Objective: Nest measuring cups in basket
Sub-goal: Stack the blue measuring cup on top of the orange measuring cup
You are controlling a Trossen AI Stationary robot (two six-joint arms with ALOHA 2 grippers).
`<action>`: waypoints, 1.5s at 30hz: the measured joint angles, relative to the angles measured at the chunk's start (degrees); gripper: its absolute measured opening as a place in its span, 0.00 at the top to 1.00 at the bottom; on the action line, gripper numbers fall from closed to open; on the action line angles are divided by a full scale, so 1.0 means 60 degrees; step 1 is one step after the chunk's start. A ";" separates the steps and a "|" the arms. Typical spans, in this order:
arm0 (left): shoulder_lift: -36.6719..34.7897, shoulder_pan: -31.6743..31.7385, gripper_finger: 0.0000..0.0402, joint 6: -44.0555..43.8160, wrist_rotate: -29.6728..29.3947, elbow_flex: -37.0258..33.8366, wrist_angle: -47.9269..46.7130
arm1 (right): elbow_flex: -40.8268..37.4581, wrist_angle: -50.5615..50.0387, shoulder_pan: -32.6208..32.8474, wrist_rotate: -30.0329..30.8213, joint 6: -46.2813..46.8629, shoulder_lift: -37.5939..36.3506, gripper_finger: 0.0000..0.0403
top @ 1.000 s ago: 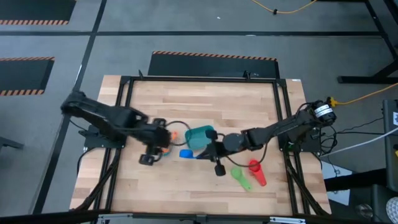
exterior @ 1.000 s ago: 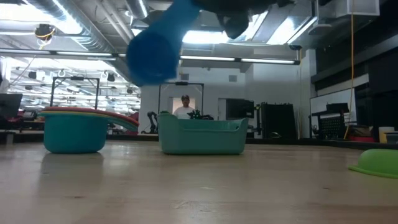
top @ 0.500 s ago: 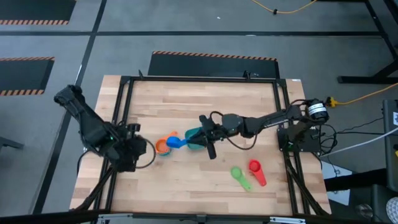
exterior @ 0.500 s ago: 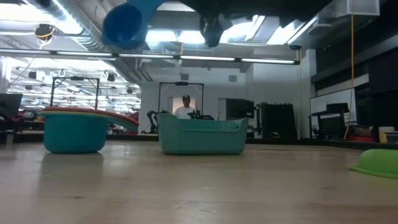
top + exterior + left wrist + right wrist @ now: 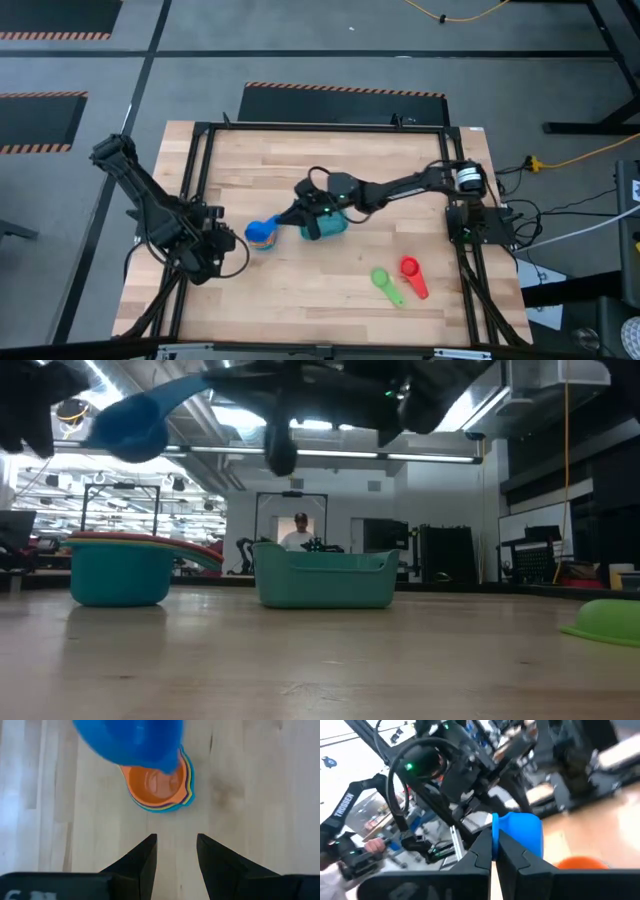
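My right gripper reaches across the table and is shut on the dark blue measuring cup, which hangs in the air over the nested stack. That stack stands on its base on the table, with the orange cup innermost and light blue outermost. The teal basket stands just right of the stack. My left gripper is open, on the stack's left, touching nothing. The green cup and red cup lie near the right near corner. My right gripper pinches the dark blue cup's flat handle between its two fingers, coming roughly level from the table's right. The bowl sticks out past the fingertips. The cup is lifted clear, above the stack.
The basket sits under the right arm's forearm. A black frame runs round the table's edge. Bare wood lies toward the far edge and along the near edge left of the green cup. A person stands far off in the room.
My right gripper has carried the dark blue cup toward the table's left, from in front of the basket to above the nested stack. My left gripper has drawn back from the stack toward the left edge.
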 joint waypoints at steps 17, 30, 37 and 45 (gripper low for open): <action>0.0000 -0.0004 0.67 0.0033 0.0026 -0.0535 0.0523 | 0.0871 -0.1072 -0.0393 -0.0255 0.1320 0.1229 0.97; 0.0000 -0.0004 0.67 0.0036 0.0022 -0.0535 0.0571 | 0.0858 -0.1625 -0.0415 -0.0015 0.1246 0.1235 0.96; 0.0000 -0.0004 0.67 0.0039 0.0018 -0.0535 0.0589 | 0.0860 -0.1665 -0.0415 -0.0007 0.1269 0.1235 0.93; 0.0000 -0.0004 0.67 0.0036 0.0015 -0.0535 0.0592 | 0.0860 -0.1668 -0.0415 -0.0061 0.1281 0.1235 0.92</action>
